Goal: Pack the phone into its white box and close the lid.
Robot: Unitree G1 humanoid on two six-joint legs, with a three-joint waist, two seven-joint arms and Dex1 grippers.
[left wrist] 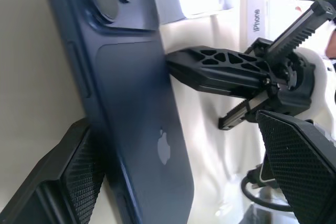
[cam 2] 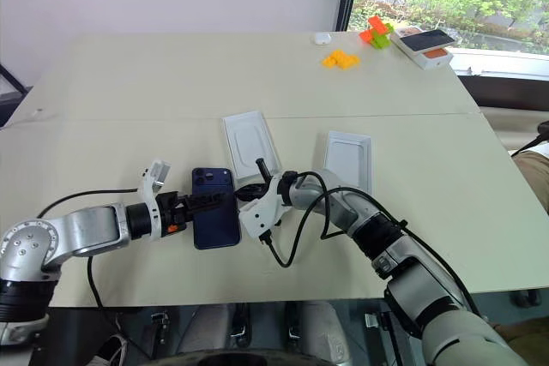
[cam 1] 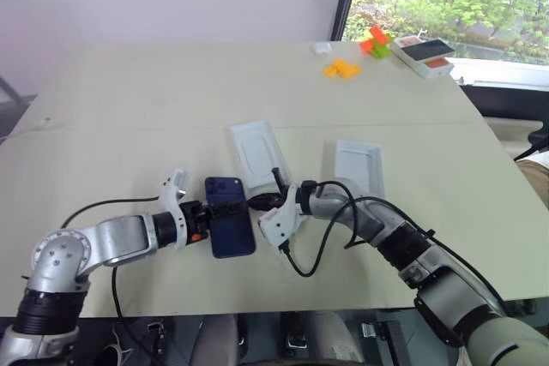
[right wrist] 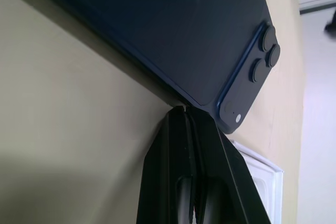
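The phone [cam 1: 232, 217] lay flat on the table [cam 1: 129, 117], outside the white box [cam 1: 358, 165]. The left end effector [cam 1: 225, 214] straddled it, fingers apart; the right end effector [cam 1: 256, 204], fingers together, pressed its edge. Packing and closing with the lid [cam 1: 256, 153] remained.

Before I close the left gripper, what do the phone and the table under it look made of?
The phone: smooth matte navy back, probably frosted glass, given its soft sheen and a faintly shiny logo in the left wrist view; coated metal is possible. The table: flat beige top with an even dull surface, probably laminate.
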